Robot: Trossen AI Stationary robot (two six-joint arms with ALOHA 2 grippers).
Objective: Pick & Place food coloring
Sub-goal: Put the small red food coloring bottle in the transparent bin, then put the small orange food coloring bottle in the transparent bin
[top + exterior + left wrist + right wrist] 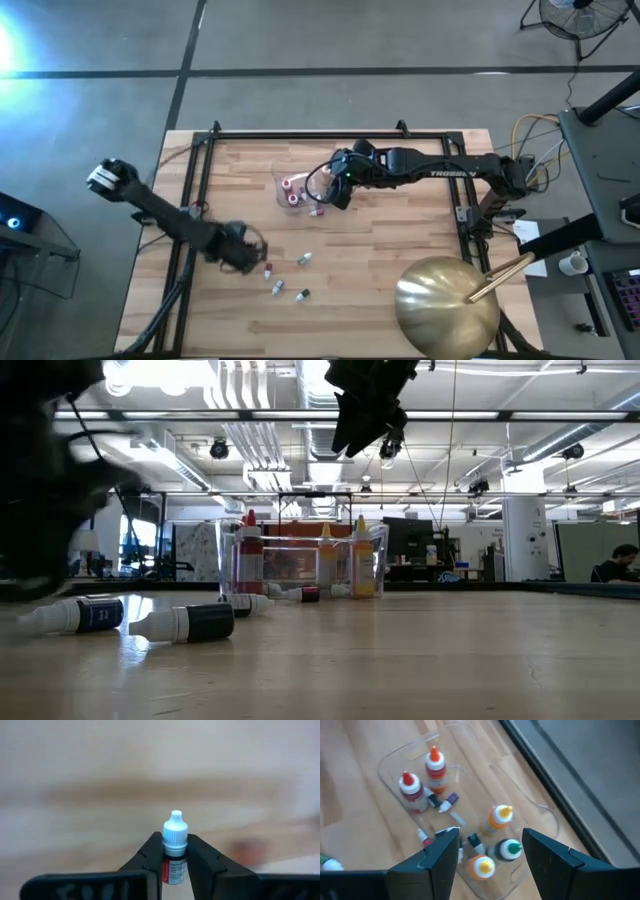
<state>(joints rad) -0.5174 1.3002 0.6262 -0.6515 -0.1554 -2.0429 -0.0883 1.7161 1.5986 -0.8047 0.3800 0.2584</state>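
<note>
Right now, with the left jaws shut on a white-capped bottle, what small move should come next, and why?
Probably lift it clear and carry it toward the clear tub: the left gripper clamps the food coloring bottle, and other bottles already stand in that tub beneath the right gripper.

We see strong glare at the left edge of the overhead view, on the floor beyond the worktop (400,260), which is evenly lit. The left arm (170,222) smears with motion blur. From table height, ceiling strip lights (250,415) blaze and the near arm is a dark blur. In the left wrist view the wood is blurred while the white-capped bottle (175,837) stays sharp
</note>
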